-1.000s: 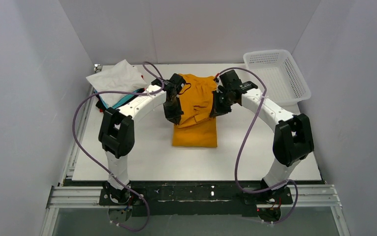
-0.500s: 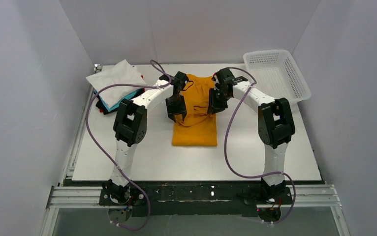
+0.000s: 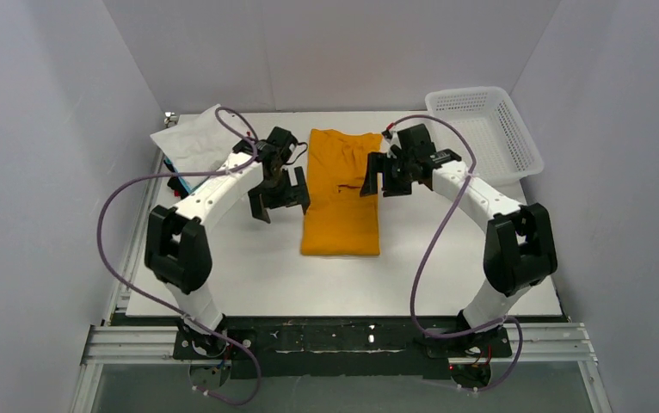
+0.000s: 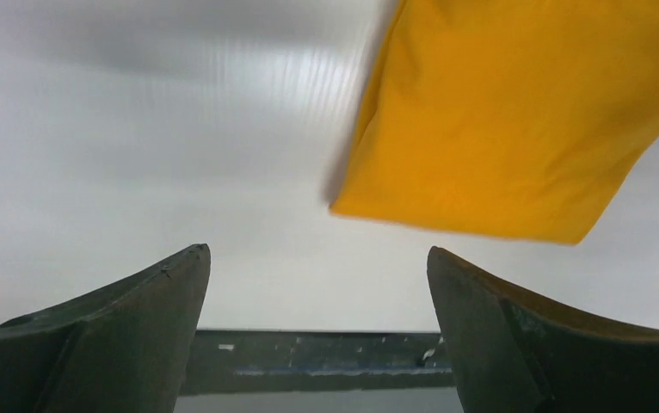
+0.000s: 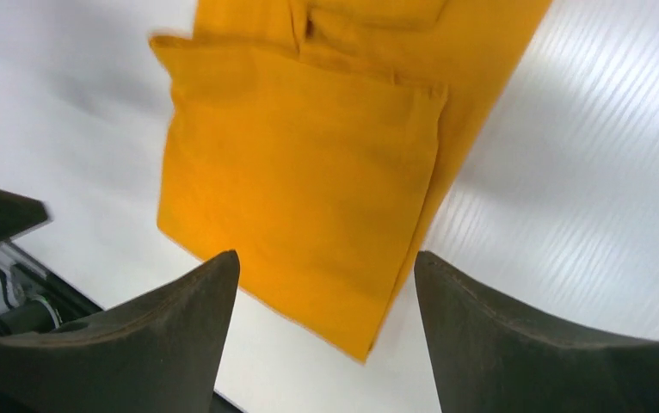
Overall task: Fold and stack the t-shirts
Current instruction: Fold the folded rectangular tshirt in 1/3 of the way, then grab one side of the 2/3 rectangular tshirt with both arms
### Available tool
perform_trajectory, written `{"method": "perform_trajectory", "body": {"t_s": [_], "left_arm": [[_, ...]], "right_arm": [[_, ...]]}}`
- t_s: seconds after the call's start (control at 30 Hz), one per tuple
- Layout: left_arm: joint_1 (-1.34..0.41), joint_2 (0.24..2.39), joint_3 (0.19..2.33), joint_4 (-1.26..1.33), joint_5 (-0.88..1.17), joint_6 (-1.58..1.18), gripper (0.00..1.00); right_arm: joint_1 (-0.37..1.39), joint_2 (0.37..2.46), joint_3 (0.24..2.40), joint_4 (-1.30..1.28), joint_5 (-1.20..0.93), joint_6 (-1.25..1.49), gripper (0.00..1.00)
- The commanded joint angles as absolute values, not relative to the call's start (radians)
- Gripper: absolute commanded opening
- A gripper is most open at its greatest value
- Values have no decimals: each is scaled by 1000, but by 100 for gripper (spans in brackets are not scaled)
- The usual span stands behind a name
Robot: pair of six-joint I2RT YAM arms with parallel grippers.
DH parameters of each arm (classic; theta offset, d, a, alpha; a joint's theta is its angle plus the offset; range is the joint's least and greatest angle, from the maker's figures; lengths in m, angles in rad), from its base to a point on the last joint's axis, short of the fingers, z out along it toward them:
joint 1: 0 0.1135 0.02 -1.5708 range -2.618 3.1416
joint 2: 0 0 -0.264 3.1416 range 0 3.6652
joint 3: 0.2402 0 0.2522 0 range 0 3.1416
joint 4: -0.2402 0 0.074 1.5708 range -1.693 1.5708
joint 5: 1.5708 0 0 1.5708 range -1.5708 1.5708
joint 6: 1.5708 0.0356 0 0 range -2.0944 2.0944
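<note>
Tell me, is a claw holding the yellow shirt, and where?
No, nothing is held. The left claw and the right claw are both open and empty, one at each side of the orange-yellow shirt.

Left arm [image 3: 210, 191], 8 o'clock, and right arm [image 3: 479, 194], 4 o'clock: white tubular links, bulky black joint housings [image 3: 175, 249]. Black bases [image 3: 199, 340] at 6 o'clock. One thin purple cable [image 3: 98, 232] runs in loose loops along each arm. Left gripper [image 3: 279, 200] and right gripper [image 3: 382, 182]: black bodies. Fingers [image 4: 128, 331]: dark, matte, curved, tapering to blunt tips.
</note>
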State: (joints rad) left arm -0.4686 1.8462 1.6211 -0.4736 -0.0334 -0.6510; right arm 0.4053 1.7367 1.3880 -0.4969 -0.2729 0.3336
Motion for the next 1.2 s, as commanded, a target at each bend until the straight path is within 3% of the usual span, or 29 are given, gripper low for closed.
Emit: {"method": "perform_trajectory", "body": {"t_s": [0.0, 0.1, 0.23, 0.47, 0.9, 1.17], "left_arm": [[-472, 1629, 1357, -494, 26, -729, 98], [-475, 1550, 1184, -408, 101, -787, 98], [-481, 1540, 1109, -347, 152, -828, 98], [-483, 1624, 1064, -215, 150, -871, 98], [-489, 1808, 1016, -68, 251, -937, 58], [-500, 1813, 966, -26, 244, -945, 28]], "right_arm": [[447, 1590, 1147, -364, -293, 346, 83], [458, 1483, 1008, -345, -281, 402, 82], [469, 1393, 838, -263, -298, 556, 79], [471, 1464, 797, -228, -280, 714, 70], [477, 1552, 718, -177, -219, 768, 43], [534, 1588, 722, -173, -179, 795, 35]]}}
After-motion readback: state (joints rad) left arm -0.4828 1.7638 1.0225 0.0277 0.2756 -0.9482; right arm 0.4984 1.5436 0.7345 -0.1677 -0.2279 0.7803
